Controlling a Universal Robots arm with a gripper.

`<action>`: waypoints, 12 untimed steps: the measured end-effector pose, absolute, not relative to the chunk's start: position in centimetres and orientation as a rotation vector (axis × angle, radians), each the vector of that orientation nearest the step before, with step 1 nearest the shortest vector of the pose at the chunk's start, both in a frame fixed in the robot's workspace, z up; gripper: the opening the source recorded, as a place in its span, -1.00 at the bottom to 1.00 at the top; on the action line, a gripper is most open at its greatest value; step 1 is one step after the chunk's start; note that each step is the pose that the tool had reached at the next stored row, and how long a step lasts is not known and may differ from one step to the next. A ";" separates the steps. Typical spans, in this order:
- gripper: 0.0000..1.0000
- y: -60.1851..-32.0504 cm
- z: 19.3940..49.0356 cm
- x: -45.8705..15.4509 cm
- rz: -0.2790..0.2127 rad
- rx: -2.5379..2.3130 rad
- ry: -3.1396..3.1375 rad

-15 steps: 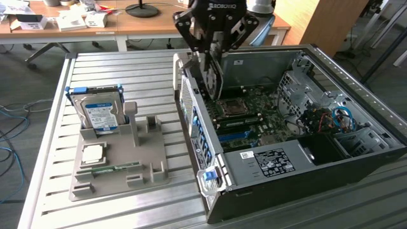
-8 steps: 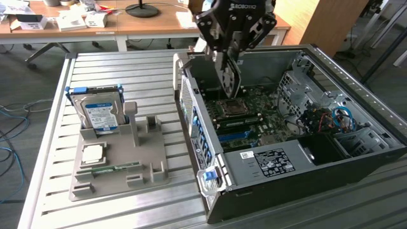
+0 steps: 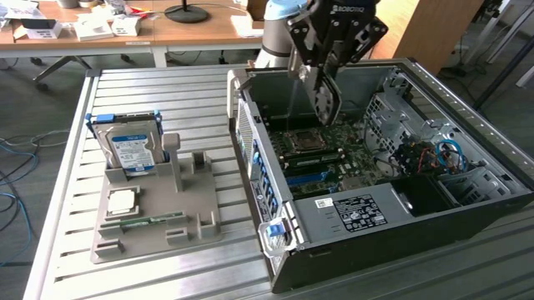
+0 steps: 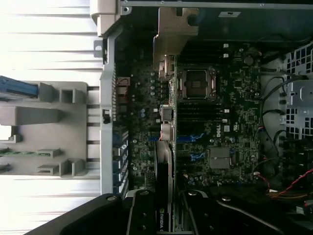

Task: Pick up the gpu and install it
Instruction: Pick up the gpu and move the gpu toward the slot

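Exterior view high, angled down on open case [image 3: 376, 253] — wrist view straight down, sharing motherboard [image 4: 230, 122]

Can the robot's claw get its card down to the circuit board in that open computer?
Probably yes: the case lies open, and the gpu in the gripper hangs over the motherboard, nothing between.

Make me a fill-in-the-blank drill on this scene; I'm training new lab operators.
1. The gripper holds the ___.
2. It hangs over the open computer ___.
3. The ___ stands upright in the grey holder.
Missing words: gpu, case, hard drive.
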State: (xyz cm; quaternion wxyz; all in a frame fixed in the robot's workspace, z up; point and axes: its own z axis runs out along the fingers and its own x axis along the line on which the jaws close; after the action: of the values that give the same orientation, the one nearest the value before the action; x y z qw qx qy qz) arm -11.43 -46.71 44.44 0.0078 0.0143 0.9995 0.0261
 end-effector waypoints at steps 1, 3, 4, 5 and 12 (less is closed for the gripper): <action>-0.47 -46.7 44.4 -11.0 0.082 0.045 3.125; -0.47 -46.7 44.4 -10.1 0.082 0.045 3.125; -0.47 -46.7 44.4 -9.6 0.082 0.045 3.125; -0.47 -46.7 44.4 -9.2 0.082 0.045 3.125; -0.47 -46.7 44.4 -6.1 0.082 0.045 3.126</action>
State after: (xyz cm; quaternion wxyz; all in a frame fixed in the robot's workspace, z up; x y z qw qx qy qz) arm -6.11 -46.71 44.44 0.0073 0.0143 0.9995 0.0261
